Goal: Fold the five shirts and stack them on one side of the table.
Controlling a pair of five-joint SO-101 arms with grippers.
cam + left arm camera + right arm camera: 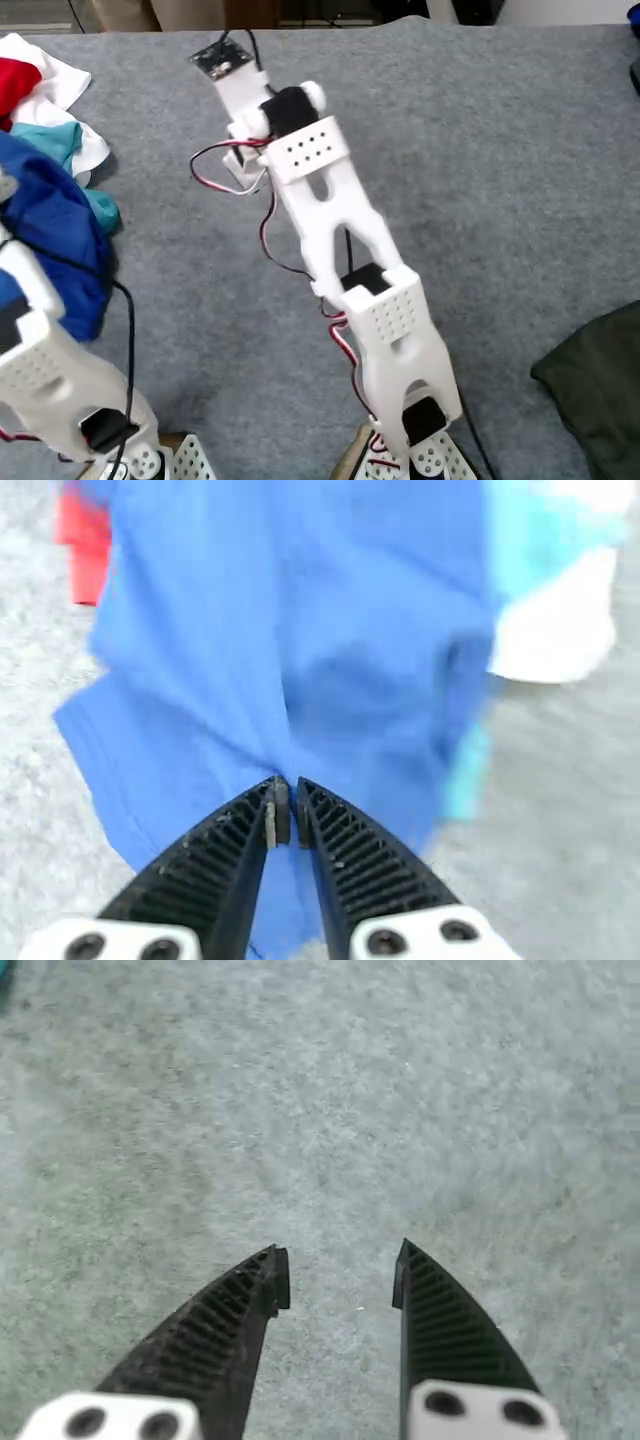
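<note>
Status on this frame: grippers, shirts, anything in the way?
Left gripper shut on blue shirt. Right gripper open over table. Other shirts heaped unfolded, dark shirt apart. Nothing blocking.

Grey, felt-like cover is lying flat across the whole table (pixel 480 150) - short nap, faintly mottled. Light is falling evenly from above, giving only soft, shallow shadows on the cloth. Beyond the table's far edge a narrow strip of room is showing: brown wooden furniture (pixel 215 12) near the middle, a dark gap (pixel 350 10) sitting just beside it, and a pale surface (pixel 570 10) brightening the far right corner - wall or panel, cannot tell which.
</note>
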